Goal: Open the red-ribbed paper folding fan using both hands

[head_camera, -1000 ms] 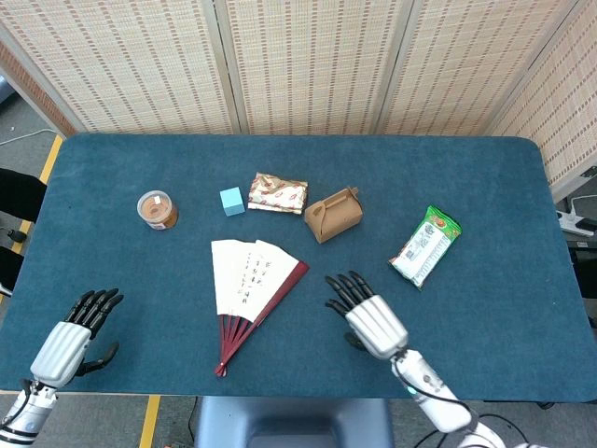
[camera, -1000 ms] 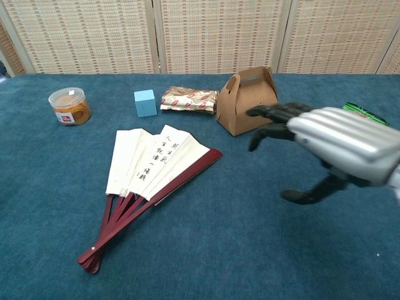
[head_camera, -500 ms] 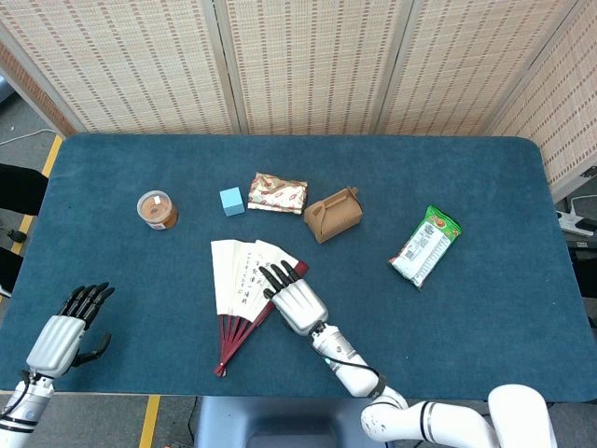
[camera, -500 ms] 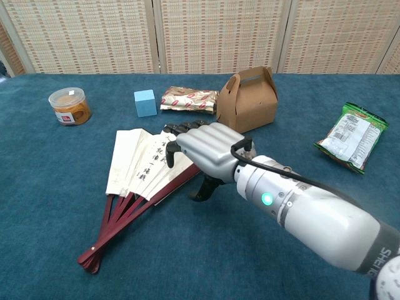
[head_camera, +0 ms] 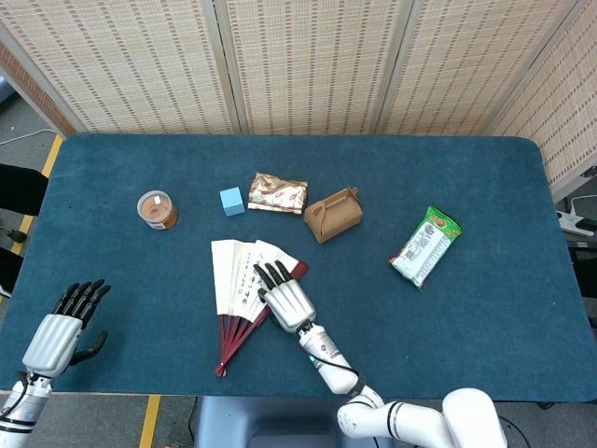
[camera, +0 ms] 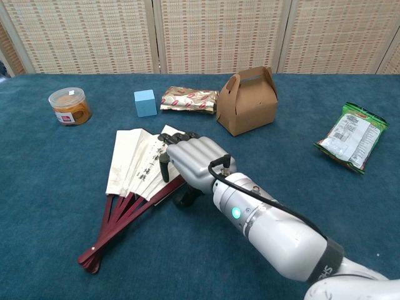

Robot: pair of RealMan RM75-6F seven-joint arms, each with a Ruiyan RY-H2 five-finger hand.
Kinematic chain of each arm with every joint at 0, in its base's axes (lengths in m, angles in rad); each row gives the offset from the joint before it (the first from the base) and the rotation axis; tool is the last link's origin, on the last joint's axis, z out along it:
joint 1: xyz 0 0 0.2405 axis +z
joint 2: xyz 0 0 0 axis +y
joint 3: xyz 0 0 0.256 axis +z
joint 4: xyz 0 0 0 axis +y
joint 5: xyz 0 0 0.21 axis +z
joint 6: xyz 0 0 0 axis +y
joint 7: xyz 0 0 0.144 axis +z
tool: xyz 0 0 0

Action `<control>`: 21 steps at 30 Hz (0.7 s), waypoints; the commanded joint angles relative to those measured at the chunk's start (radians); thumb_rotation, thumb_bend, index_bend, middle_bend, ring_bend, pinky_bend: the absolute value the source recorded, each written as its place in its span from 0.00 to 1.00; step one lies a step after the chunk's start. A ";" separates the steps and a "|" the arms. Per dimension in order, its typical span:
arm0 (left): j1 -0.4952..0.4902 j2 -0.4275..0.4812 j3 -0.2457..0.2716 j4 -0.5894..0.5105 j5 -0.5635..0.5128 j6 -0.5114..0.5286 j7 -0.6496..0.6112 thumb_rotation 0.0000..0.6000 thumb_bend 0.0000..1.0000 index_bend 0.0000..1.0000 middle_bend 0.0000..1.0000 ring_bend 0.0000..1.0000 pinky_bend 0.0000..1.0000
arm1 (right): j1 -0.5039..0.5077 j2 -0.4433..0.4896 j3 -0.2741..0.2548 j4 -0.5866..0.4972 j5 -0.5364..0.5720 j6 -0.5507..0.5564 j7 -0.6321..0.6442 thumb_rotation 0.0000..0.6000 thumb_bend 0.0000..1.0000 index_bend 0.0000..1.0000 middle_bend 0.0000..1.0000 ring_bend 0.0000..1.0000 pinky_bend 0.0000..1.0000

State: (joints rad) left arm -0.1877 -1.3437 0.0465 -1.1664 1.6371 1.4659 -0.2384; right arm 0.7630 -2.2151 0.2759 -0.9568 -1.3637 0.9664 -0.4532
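The red-ribbed paper fan lies partly spread on the blue table, its pivot end toward the front edge and its white leaves pointing away. My right hand rests palm down on the fan's right side, its dark fingertips lying over the paper and covering the outer red rib. Whether anything is pinched I cannot tell. My left hand hovers near the front left corner, fingers apart and empty, well away from the fan; only the head view shows it.
Behind the fan stand a brown paper box, a light blue cube and a patterned packet. A small lidded jar sits far left, a green snack bag at right.
My right hand has swept left from beside the fan and now lies on the fan's right edge. The left hand has drifted slightly toward the left. The fan's spread looks unchanged.
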 commanded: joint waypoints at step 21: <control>0.018 -0.005 -0.003 -0.001 -0.012 0.017 0.053 1.00 0.43 0.00 0.00 0.00 0.02 | 0.107 -0.011 -0.054 0.055 -0.032 0.172 0.069 1.00 0.74 0.68 0.12 0.00 0.00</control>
State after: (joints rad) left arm -0.1702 -1.3481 0.0430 -1.1669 1.6244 1.4826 -0.1858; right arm 0.8771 -2.2473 0.2238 -0.8694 -1.3839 1.1210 -0.3835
